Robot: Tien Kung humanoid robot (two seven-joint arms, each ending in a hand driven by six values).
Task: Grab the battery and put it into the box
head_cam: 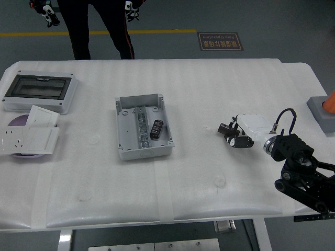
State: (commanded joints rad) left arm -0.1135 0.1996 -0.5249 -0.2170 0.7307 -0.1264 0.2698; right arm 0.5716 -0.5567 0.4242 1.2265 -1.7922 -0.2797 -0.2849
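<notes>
The right robot hand sits out at about four o'clock on the counter, white shell on its back, dark fingers loosely curled and pointing toward nine o'clock, and from where I stand there is a small dark block between them, the battery. It is well apart from the box, with a bare stretch of white padding in between. Another thing, a small dark cylinder, lies inside that grey open box, just right of the metal rail that runs down its middle, resting on the box floor with its length roughly along the twelve-to-six line. So the main part of the job looks still ahead to me: the battery is not in yet, the hand has hold of it and is clear of the rim. What is left, I would guess, is for the arm to bring the battery over to the box and place it inside. The left arm does not show at all. Over at nine o'clock a lidded enclosure and some white socket plates lie untouched, and a person stands at the far side around eleven o'clock, hands off the counter
</notes>
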